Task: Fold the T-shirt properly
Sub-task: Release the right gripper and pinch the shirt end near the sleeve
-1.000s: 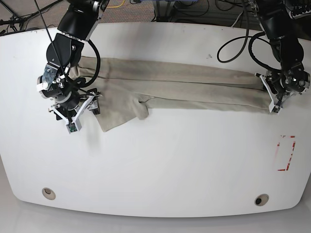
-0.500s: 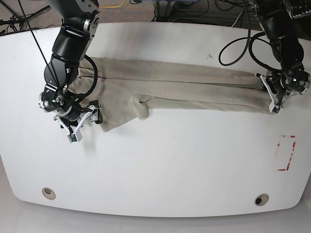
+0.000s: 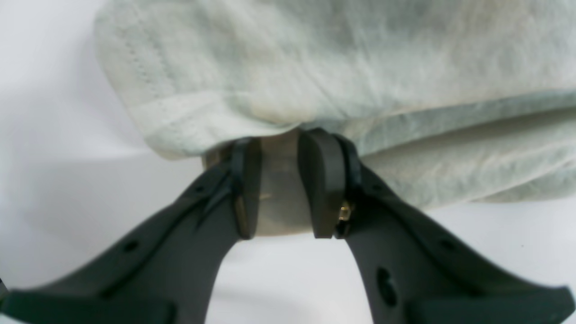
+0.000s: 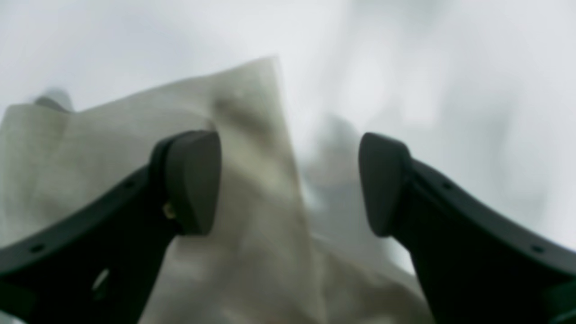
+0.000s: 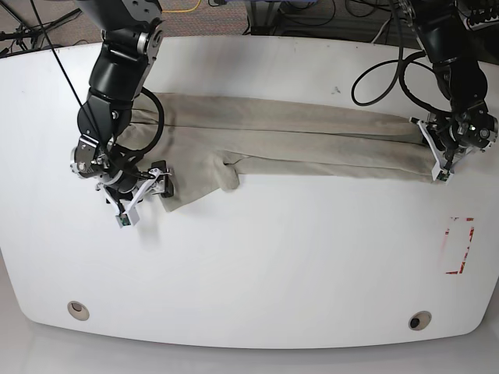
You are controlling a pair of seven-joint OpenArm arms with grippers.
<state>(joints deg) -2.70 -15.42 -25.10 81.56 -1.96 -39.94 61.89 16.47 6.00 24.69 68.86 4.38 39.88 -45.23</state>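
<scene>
- Since the earlier frame, the right pincer [image 5: 153, 185] has been lowered, jaws apart, beside the T-shirt [image 5: 288, 140] sleeve corner.
- The left pincer [image 3: 279, 180] is part open above the end of the shirt, holding nothing; the shirt lies stretched across the worktop [image 5: 273, 265].

No text, label, brand or number can be read anywhere in these views.

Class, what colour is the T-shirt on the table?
Plain khaki-beige T-shirt; clearest in the base view.
</scene>
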